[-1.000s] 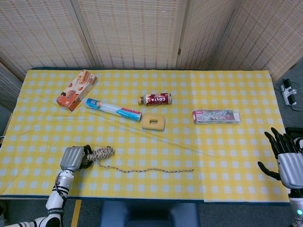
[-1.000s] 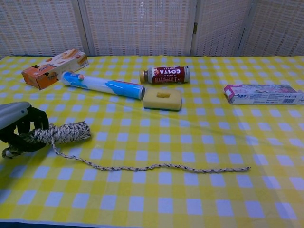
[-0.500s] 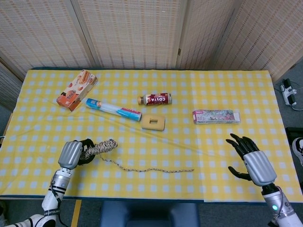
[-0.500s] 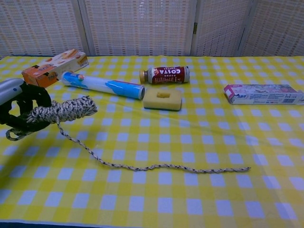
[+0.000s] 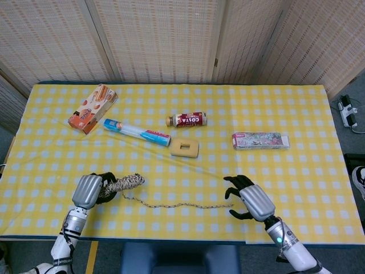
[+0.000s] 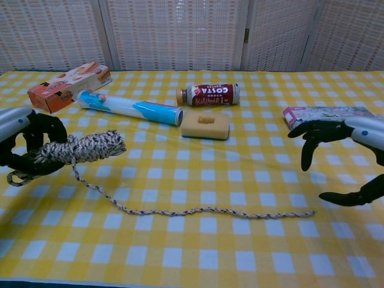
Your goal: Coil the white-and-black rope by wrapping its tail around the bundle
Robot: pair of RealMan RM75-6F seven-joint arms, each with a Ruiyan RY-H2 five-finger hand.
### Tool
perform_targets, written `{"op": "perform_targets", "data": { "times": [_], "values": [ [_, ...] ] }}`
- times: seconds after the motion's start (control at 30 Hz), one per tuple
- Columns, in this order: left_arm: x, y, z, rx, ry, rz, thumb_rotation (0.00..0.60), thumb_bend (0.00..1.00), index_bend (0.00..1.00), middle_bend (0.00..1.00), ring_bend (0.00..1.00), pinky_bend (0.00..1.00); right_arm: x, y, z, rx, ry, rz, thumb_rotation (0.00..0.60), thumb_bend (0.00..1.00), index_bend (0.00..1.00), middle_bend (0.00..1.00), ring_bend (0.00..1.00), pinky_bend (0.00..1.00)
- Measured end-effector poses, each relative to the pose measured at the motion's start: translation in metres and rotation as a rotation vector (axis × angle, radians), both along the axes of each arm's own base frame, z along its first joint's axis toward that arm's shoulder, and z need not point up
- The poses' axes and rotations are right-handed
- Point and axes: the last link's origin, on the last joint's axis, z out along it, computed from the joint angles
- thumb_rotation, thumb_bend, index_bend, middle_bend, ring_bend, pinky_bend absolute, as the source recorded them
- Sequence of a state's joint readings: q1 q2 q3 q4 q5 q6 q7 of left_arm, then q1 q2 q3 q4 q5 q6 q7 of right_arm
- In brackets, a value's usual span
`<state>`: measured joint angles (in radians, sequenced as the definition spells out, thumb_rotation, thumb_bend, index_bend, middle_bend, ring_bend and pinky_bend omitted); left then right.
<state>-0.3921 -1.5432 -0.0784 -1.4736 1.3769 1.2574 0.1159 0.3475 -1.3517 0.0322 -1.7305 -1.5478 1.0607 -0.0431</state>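
Note:
My left hand (image 5: 90,190) (image 6: 24,141) grips one end of the white-and-black rope bundle (image 5: 126,183) (image 6: 84,146) and holds it just above the cloth at the front left. The rope's thin tail (image 5: 182,204) (image 6: 198,210) trails from the bundle to the right along the cloth. Its free end lies at about (image 5: 231,205) (image 6: 312,212). My right hand (image 5: 251,200) (image 6: 354,156) hovers open right beside that end, fingers spread, holding nothing.
On the yellow checked tablecloth (image 5: 274,108) lie an orange snack box (image 5: 92,108), a blue-and-white tube (image 5: 137,132), a Costa coffee bottle (image 5: 187,120), a yellow sponge (image 5: 184,147) and a flat patterned pack (image 5: 260,140), all farther back than the rope.
My right hand has swept in from the far right edge to the tail's free end. The left hand lifted the bundle off the cloth and shifted it slightly right.

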Motion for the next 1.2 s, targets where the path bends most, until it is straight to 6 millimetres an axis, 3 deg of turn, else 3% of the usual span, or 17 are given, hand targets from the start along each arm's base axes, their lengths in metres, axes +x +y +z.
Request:
{"op": "perform_targets", "data": {
  "times": [0.27,0.57,1.2],
  "values": [
    [-0.001,-0.002,-0.003,-0.011,0.001,0.006,0.600,0.75,0.80,0.75,0.68,0.57,0.000,-0.010,-0.036,0.008,0.083,0.045,0.600,0.31,0.48,0.17,0.15,0.11],
    [-0.003,-0.003,-0.005,-0.012,-0.005,0.008,0.600,0.75,0.80,0.75,0.68,0.56,0.001,-0.011,-0.067,-0.004,0.157,0.100,0.600,0.42,0.50,0.18,0.15,0.11],
    [-0.007,-0.003,-0.005,-0.011,-0.009,0.022,0.600,0.75,0.80,0.75,0.67,0.55,-0.001,-0.013,-0.087,0.014,0.178,0.097,0.600,0.43,0.53,0.18,0.15,0.11]
  ]
}}
